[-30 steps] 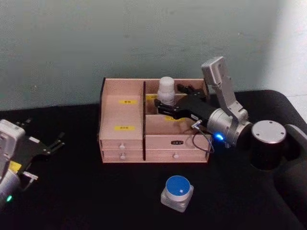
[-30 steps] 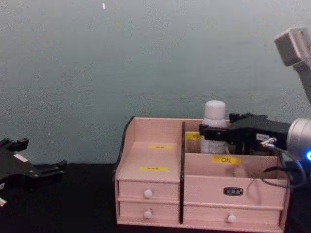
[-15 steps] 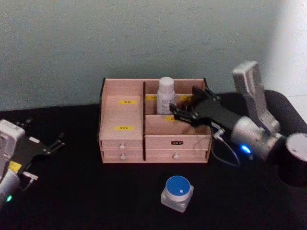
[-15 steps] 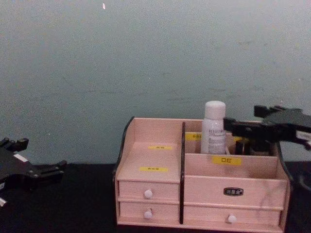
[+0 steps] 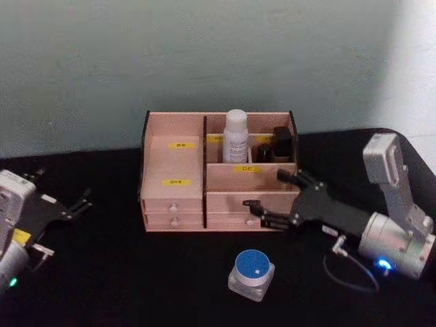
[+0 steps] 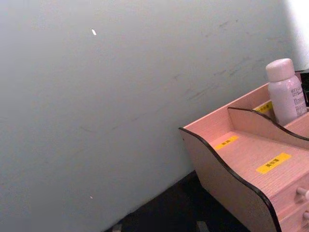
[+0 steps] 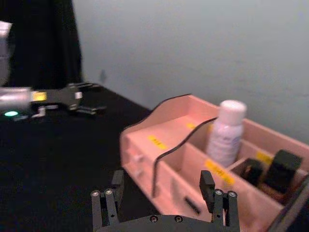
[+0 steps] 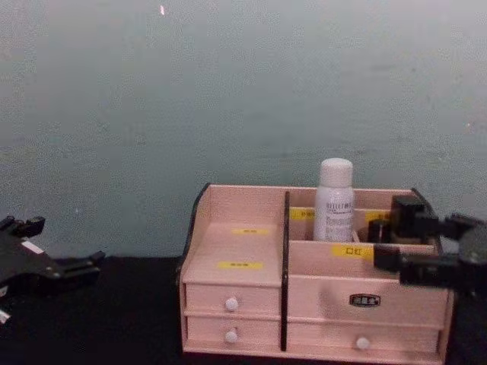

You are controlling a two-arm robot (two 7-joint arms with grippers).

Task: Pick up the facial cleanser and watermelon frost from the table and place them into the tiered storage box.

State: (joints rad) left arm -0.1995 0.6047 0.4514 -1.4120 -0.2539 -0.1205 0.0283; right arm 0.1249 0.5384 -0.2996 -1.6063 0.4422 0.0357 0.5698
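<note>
The facial cleanser (image 5: 236, 136) stands upright in a back compartment of the pink tiered storage box (image 5: 170, 163), just right of the dark divider, with nothing holding it. Its white bottle also shows in the chest view (image 8: 333, 201), the left wrist view (image 6: 286, 92) and the right wrist view (image 7: 226, 133). The watermelon frost (image 5: 252, 274), a squat jar with a blue lid, sits on the black table in front of the box. My right gripper (image 5: 271, 199) hovers open and empty by the box's front right drawers, above and behind the jar. My left gripper (image 5: 65, 204) is parked open at the far left.
Small black cosmetic containers (image 5: 281, 143) occupy the box's back right compartment, beside the bottle. The box (image 8: 243, 247) stands close to the grey wall. Black tabletop spreads left of the jar and between the box and my left arm.
My right gripper drew back, already open, from the bottle in the back compartment to the box's front right. The left arm and the jar stayed still.
</note>
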